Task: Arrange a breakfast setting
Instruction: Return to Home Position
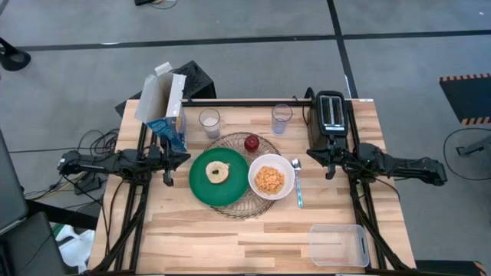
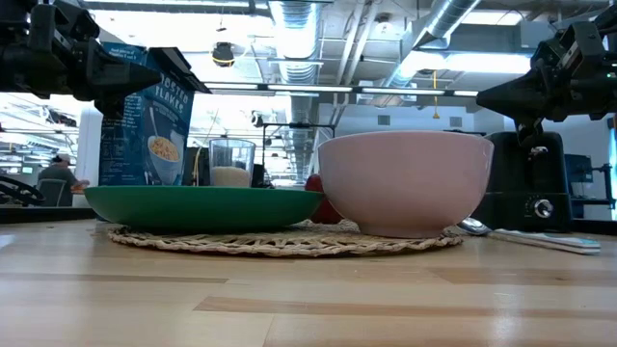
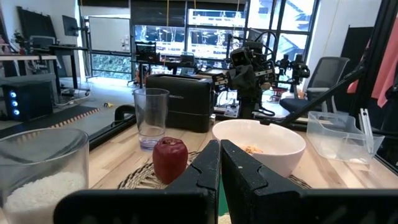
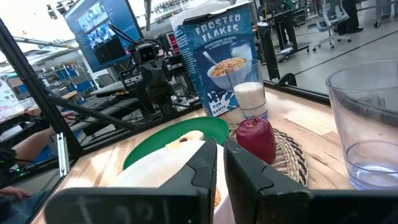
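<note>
Beside the wire mat (image 1: 232,210), on opposite sides, we hold the left gripper (image 1: 178,157) and right gripper (image 1: 318,157) raised, the left closed on nothing and the right slightly open and empty, so neither arm overhangs it.

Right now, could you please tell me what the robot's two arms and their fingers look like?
The left arm and right arm are black, slim and jointed, with loose cables beside the left. The left gripper and right gripper each have two black, wedge-shaped fingers.
</note>
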Tool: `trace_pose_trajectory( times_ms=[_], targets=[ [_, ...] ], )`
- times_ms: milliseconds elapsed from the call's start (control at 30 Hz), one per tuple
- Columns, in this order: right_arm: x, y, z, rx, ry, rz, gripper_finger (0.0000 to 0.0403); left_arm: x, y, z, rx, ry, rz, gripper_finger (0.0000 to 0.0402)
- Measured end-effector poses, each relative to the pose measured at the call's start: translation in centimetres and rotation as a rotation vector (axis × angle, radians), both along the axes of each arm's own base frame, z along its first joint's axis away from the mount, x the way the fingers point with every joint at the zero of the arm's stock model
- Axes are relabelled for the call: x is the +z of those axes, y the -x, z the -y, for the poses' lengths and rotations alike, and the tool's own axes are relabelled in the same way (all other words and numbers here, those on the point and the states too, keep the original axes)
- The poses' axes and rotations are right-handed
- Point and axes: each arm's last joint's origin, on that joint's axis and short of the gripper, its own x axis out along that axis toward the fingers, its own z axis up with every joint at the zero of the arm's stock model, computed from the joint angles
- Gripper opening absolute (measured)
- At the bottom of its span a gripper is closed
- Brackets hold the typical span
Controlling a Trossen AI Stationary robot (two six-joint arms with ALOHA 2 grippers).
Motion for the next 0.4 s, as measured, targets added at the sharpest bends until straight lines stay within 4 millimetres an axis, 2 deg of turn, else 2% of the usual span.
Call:
trace_pose_trajectory(
  times_ms=[400],
  targets=[
    [0.00, 0.00, 0.00, 0.000, 0.000, 0.000, 0.0059, 0.00, 0.00, 0.00, 0.000, 0.000, 0.000, 0.0000]
  ],
)
